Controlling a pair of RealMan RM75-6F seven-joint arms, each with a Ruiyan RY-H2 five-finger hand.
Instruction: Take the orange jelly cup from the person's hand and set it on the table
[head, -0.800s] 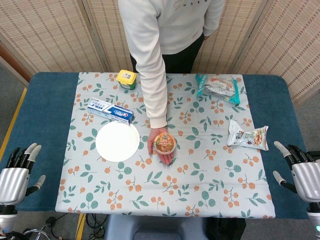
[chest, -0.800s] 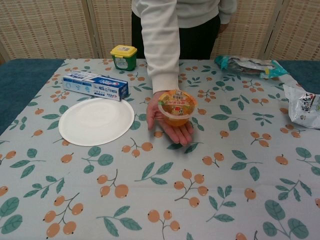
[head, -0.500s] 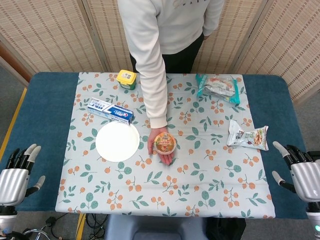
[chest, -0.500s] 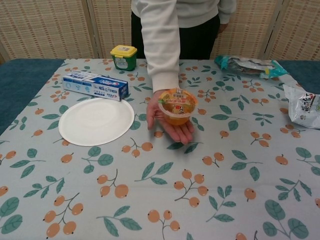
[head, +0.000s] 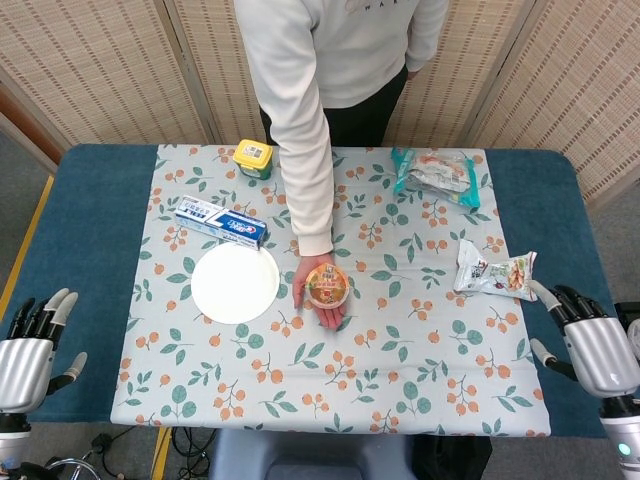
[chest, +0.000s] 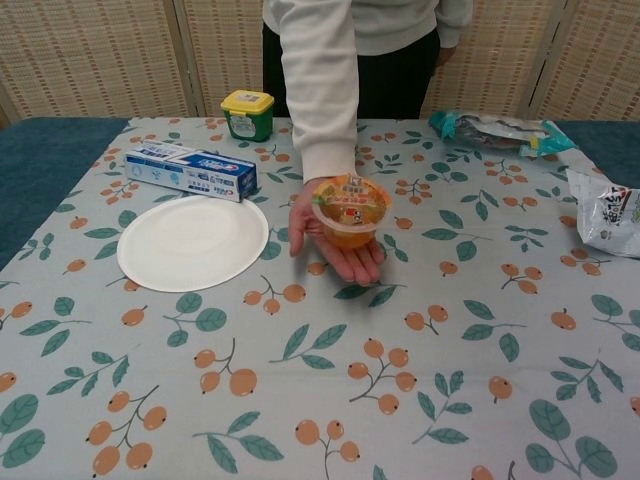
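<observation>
Meanwhile, resting on the person's upturned palm (chest: 345, 255) above the floral tablecloth (chest: 480, 330): round orange jelly cup (chest: 350, 211); left hand (head: 30, 350) and right hand (head: 590, 345) empty, fingers spread, at opposite table edges

White paper plate (head: 235, 283) sits left of centre, toothpaste box (head: 221, 222) just beyond it. Yellow-lidded tub (head: 253, 158) far left, two snack bags (head: 436, 172) (head: 495, 272) right.

orange jelly cup (head: 327, 286), sealed lid up, upright on person's open palm (chest: 345, 252)
</observation>
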